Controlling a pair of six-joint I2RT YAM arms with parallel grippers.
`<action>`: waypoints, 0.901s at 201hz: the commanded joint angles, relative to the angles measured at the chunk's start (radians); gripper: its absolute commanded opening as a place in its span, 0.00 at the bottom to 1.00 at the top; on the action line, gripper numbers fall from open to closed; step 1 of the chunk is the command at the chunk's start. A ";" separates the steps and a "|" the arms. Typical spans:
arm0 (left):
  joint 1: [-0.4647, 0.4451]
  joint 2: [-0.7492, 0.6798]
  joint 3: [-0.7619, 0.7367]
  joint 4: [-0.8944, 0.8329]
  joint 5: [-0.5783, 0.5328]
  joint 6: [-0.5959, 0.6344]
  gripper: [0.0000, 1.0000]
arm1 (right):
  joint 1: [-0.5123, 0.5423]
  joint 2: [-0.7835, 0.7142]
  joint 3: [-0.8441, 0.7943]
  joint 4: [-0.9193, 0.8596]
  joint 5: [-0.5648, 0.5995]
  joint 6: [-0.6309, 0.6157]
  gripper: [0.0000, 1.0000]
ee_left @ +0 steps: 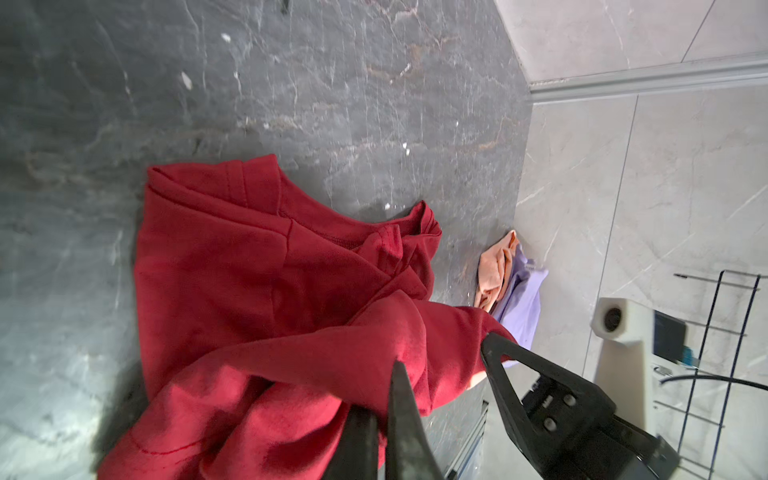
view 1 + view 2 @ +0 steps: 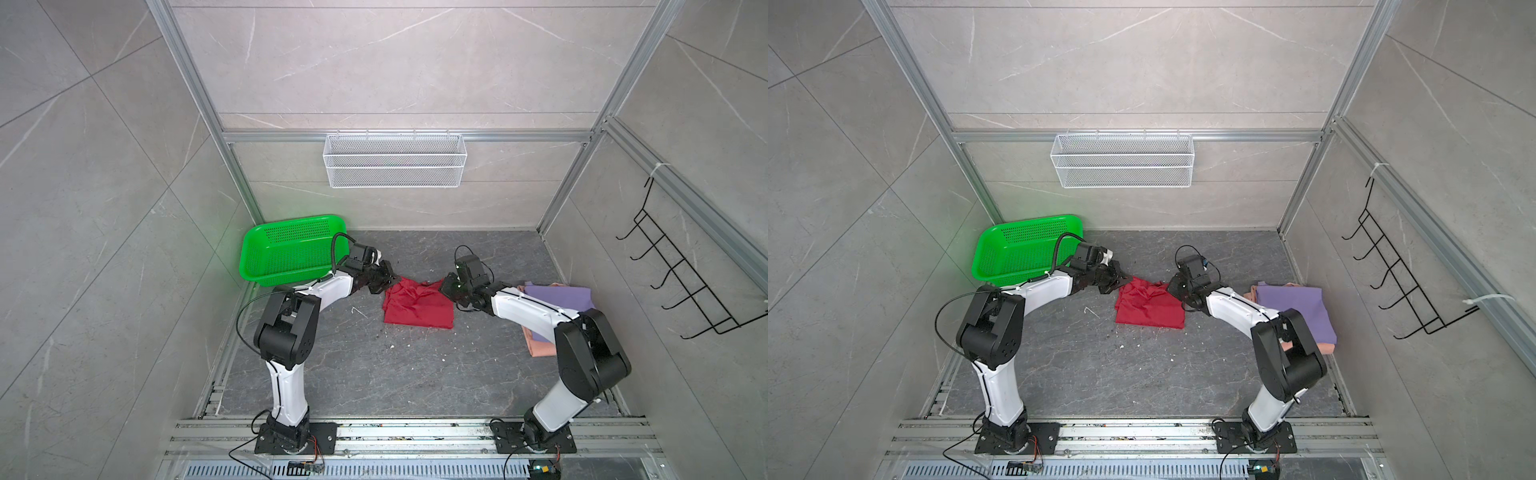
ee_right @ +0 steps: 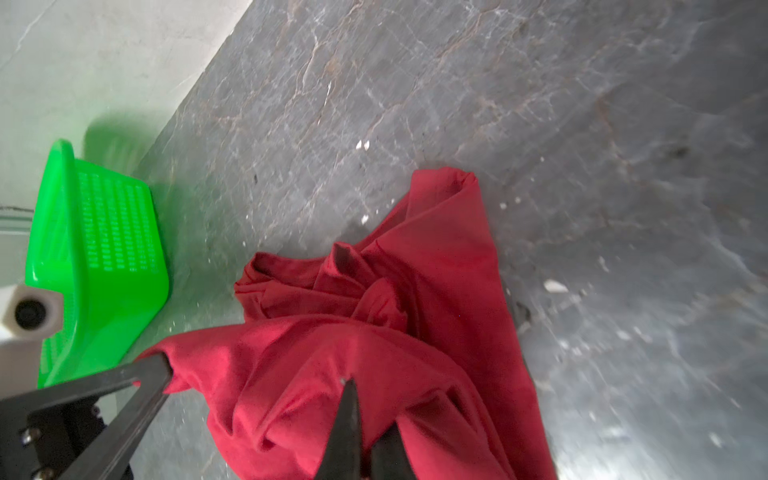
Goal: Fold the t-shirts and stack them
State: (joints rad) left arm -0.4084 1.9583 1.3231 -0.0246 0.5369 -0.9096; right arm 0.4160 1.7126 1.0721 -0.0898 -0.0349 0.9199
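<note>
On your dark tabletop (image 2: 374, 374), the dark red t-shirt (image 2: 417, 309) lies mid-table, rumpled along its far edge. At the right, the lavender t-shirt (image 2: 557, 297) sits folded on the salmon-pink t-shirt (image 2: 540, 347). Your left gripper (image 2: 394, 281) and right gripper (image 2: 445, 287) each clench a far corner of the red shirt. You're likely mid-fold, so next carry both corners evenly toward the near hem.

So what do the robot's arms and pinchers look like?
The left arm and right arm are white tubes with chunky black joints, and thin black cables loop beside them. The left gripper and right gripper are black, with pointy, triangle-shaped fingers.
</note>
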 commanded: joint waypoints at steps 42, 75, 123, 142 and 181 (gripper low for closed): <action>0.047 0.095 0.093 0.029 -0.013 -0.038 0.30 | -0.072 0.083 0.059 0.215 -0.099 -0.043 0.49; 0.054 0.042 0.083 0.002 -0.106 -0.016 0.41 | -0.087 -0.004 0.019 0.221 -0.099 -0.120 0.54; 0.019 -0.047 0.100 -0.126 -0.125 0.108 0.45 | -0.082 -0.091 -0.024 0.054 -0.090 -0.166 0.48; -0.030 -0.042 0.140 -0.193 -0.128 0.163 0.48 | -0.076 -0.081 -0.040 0.048 -0.076 -0.152 0.46; -0.097 0.000 0.193 -0.223 -0.115 0.198 0.55 | -0.053 0.000 0.006 0.052 -0.076 -0.148 0.44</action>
State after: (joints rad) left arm -0.4713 1.9591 1.4731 -0.1925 0.4171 -0.7792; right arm 0.3462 1.6569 1.0546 -0.0010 -0.1207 0.7845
